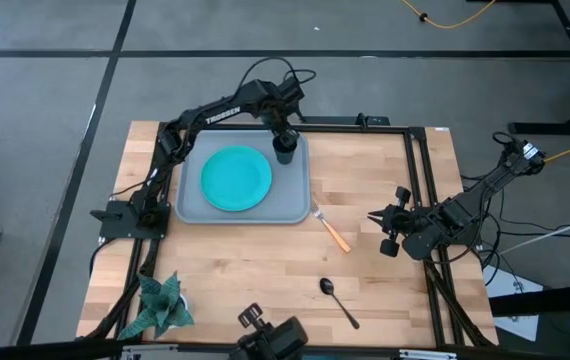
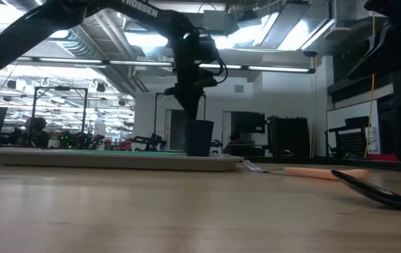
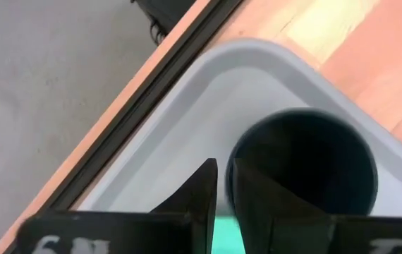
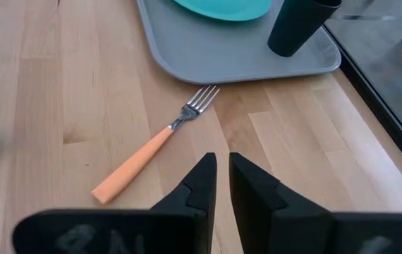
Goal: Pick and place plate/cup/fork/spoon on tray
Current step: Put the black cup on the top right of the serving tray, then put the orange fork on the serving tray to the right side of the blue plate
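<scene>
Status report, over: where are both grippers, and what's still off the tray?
Left gripper over the cup at a tray corner, beside the plate. Right gripper shut, waiting near the fork. Fork and spoon still on the table, nothing blocking.

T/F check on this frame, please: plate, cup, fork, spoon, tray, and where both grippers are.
1. The plate lies on the tray. True.
2. The cup stands on the bare table. False: it stands upright on the tray, in a corner.
3. The fork is on the tray. False: it lies on the table just off the tray's edge, tines toward the tray.
4. The spoon lies on the table, apart from the tray. True.
5. The right gripper holds the fork. False: it hangs near the fork, fingers close together with nothing between them.
6. The left gripper is at the cup. True: one finger reaches inside its rim.
</scene>
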